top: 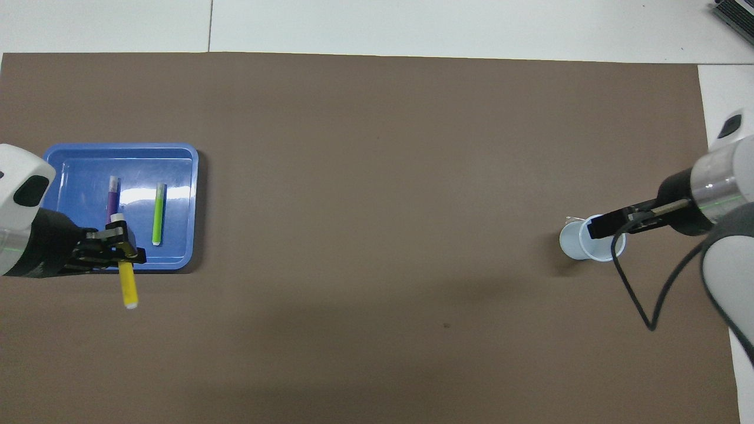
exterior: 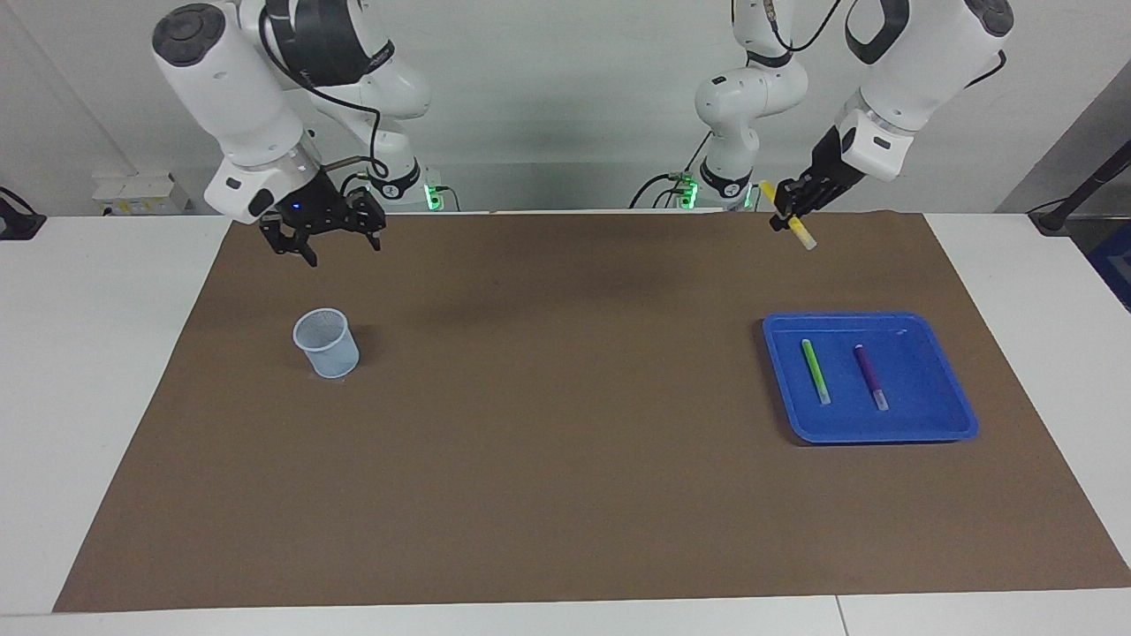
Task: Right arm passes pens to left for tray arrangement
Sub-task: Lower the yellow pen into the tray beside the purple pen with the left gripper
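**Yellow pen held aloft at the tray end; right pincer empty over the mesh cup end**

Left arm: the left pincer point(exterior: 789, 215) is raised above the brown mat point(exterior: 565, 459), by the blue tray's nearer rim. Its fingers are clamped on the yellow pen point(exterior: 793, 221). The grip sits partway along the barrel, so both ends project from the pincer. The pen hangs tilted, with its whitish end lower than its yellow end. In the overhead view the held pen overlaps the tray's nearer rim, but the facing view shows it well above the tray.

Tray: the tray lies flat on the mat toward the left arm's end of the counter point(exterior: 88, 353). Two pens rest inside it, side by side and apart, roughly parallel. The green pen point(exterior: 815, 371) lies toward the middle of the counter; the purple pen point(exterior: 871, 377) lies beside it, toward the tray's outer rim. Both have their whitish ends pointing away from the robots.

Right arm: the right pincer point(exterior: 329, 240) hangs in the air toward the right arm's end of the counter, fingers spread wide and holding nothing. A green light shows on its wrist. The pale-blue mesh cup point(exterior: 326, 343) stands upright on the mat below it, untouched.
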Tool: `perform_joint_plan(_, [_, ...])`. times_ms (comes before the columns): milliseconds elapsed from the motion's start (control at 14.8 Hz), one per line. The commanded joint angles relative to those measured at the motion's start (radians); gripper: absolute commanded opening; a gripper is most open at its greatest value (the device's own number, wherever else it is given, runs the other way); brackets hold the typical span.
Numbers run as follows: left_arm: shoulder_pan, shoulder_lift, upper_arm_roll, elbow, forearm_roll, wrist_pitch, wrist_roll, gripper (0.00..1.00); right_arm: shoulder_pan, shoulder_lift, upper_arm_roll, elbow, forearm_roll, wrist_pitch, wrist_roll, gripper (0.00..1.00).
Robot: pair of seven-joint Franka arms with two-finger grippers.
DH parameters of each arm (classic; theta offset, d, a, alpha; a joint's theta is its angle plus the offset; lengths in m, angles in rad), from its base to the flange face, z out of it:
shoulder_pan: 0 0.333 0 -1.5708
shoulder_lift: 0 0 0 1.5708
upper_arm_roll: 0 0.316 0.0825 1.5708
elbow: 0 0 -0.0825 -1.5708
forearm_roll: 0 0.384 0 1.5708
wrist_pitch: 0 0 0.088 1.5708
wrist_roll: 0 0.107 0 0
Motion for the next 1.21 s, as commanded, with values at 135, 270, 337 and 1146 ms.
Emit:
perform_joint_plan(135, [0.128,-0.039,-0.009,-0.123,0.130,0.068,0.377,0.00,0.024,0.005,0.012,0.066,-0.096,-0.047,-0.016,1.00])
perform_joint_plan(270, [0.159,-0.035,-0.009,-0.173,0.159,0.137,0.437,0.00,0.101,0.004,-0.056,0.048,-0.116,-0.009,-0.013,1.00])
perform_joint_plan(337, [0.176,-0.027,-0.009,-0.189,0.172,0.167,0.452,0.00,0.147,0.002,-0.102,0.039,-0.116,-0.006,-0.013,1.00])
perform_joint_plan(1146, [0.285,0.266,-0.007,-0.210,0.300,0.562,0.526,0.00,0.150,0.088,-0.123,0.161,-0.144,-0.099,-0.014,1.00])
